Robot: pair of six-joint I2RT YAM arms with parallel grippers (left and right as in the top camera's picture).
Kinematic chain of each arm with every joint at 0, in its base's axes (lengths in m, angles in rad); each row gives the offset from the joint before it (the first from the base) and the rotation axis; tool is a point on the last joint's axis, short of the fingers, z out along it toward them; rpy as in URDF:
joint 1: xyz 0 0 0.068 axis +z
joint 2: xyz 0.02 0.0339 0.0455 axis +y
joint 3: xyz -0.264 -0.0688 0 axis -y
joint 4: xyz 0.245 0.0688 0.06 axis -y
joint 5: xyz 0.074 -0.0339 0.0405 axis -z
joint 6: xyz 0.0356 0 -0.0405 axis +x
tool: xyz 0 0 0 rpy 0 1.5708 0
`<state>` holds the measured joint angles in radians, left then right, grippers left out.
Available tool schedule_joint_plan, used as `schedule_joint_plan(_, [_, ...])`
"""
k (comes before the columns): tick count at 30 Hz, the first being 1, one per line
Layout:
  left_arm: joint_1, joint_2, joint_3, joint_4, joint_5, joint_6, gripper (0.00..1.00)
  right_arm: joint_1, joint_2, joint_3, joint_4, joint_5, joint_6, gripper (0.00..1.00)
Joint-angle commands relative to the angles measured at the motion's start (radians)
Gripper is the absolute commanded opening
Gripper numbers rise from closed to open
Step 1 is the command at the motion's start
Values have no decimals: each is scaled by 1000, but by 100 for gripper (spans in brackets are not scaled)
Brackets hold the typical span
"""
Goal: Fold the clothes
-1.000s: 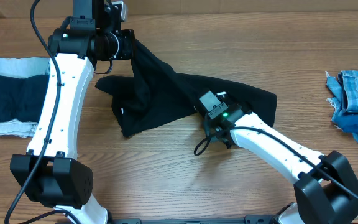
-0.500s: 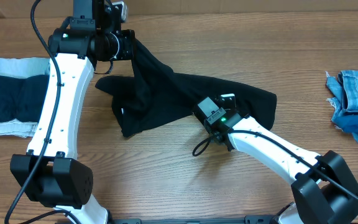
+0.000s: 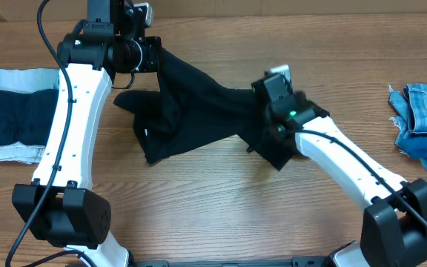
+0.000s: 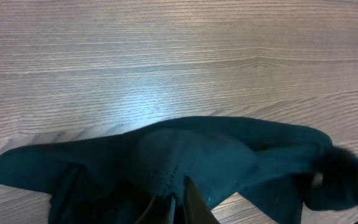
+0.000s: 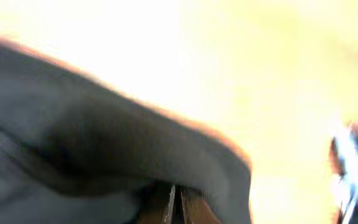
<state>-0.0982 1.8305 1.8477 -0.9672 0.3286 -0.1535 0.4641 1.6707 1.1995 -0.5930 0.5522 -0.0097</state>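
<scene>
Holding the black garment (image 3: 199, 104) partly off the table (image 3: 221, 215) at two spots, with the left gripper (image 4: 178, 205) clamped on a raised bunch and the right gripper (image 5: 178, 202) pinched tight on an edge. Slung between the two and sagging below both, with a loose flap hanging beneath the right fingers. Likely to fold crooked if drawn apart unevenly. Could slip from so thin a pinch, or drag wrinkles across the wood.
</scene>
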Motion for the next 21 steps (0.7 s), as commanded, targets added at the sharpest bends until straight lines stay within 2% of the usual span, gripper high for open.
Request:
schedule_joint_plan(1, [0,-27,17,-2,-11,19,5,-9,-26,33,156,-55,-350,4])
schedule_joint_plan(3, [-1,-27,17,-4,-19,19,5,-15,-25,33,197,-156,-423,4])
schedule_joint_plan(5, [0,-27,17,-5,-23,20,5,-34,-20,28,183,-251,-422,4])
schedule_joint_plan(10, [0,-27,17,3,-25,24,5,-133,9,24,153,-295,-198,5])
schedule_joint_plan(14, [0,-27,17,0,-43,35,5,-182,4,25,42,-490,-168,4])
schedule_joint_plan(17, [0,-27,17,-9,-44,36,5,-112,-60,27,-66,-562,-169,4])
schedule_joint_plan(21, [0,-27,17,-9,-48,35,5,63,-217,27,-210,-655,-169,4])
